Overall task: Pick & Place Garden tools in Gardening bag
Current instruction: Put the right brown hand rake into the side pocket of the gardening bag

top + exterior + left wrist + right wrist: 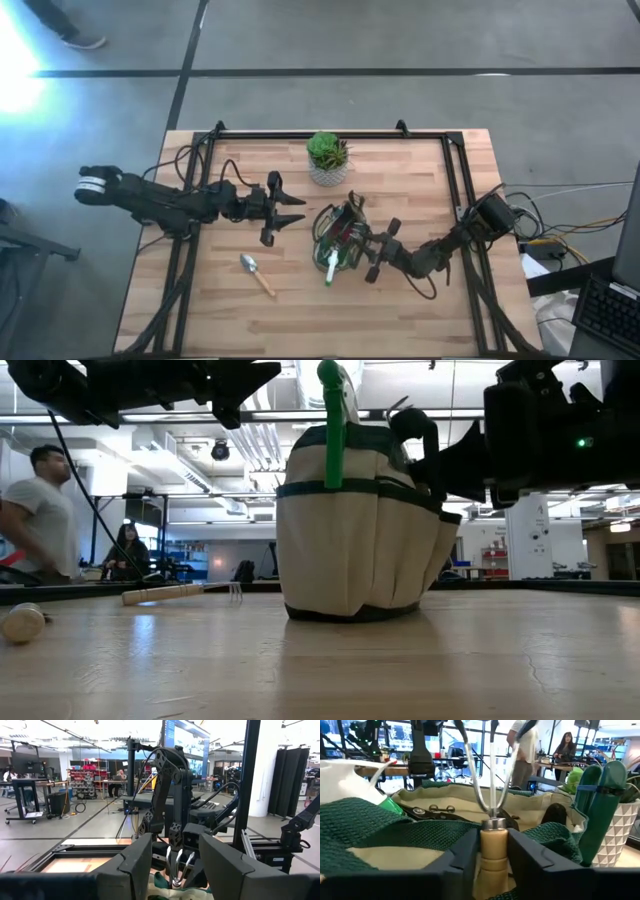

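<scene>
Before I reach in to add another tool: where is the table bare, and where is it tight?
Bare wood runs along the near edge below the trowel, and left of the plant pot. It is crowded at the middle: the left gripper hovers beside the gardening bag, and the right gripper holds a wooden-handled rake fork over it.

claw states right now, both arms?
Left claw: open, empty, beside the gardening bag.
Right claw: closed on the rake fork over the bag.

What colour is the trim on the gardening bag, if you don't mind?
Dark green, on the gardening bag; clearest in the low view.
</scene>
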